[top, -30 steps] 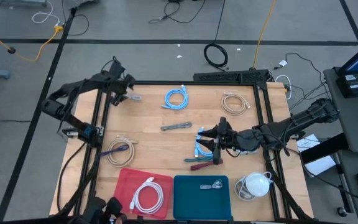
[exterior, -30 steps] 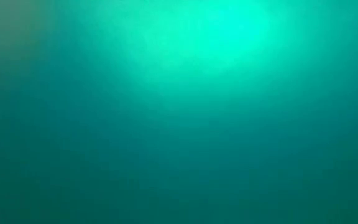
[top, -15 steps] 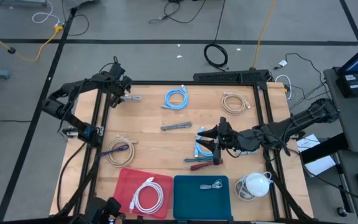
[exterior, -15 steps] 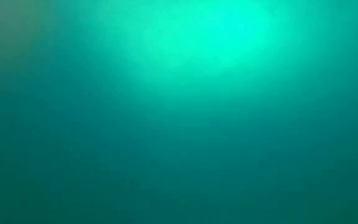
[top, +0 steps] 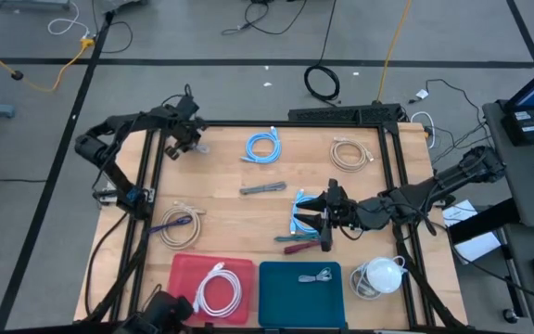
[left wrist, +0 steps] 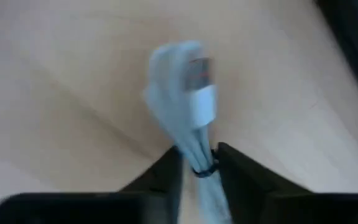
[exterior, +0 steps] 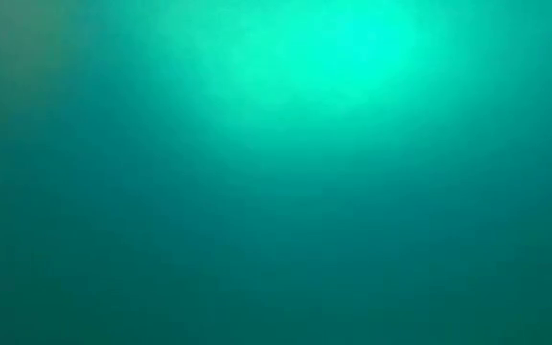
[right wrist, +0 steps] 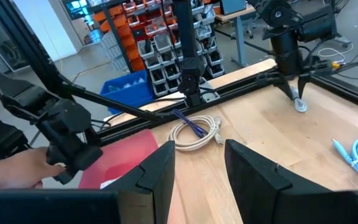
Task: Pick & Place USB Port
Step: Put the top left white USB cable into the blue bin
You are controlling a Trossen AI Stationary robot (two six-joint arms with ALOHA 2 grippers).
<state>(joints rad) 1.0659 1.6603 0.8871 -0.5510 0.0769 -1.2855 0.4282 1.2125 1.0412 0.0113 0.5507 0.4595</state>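
Grey cable bundle (left wrist: 188,118) — clamped between left pincer (left wrist: 197,163) fingertips.

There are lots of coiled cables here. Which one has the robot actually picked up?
The small grey bundle at the table's far left corner: the left gripper is clamped on it. The other coils lie free on the wood or in trays.
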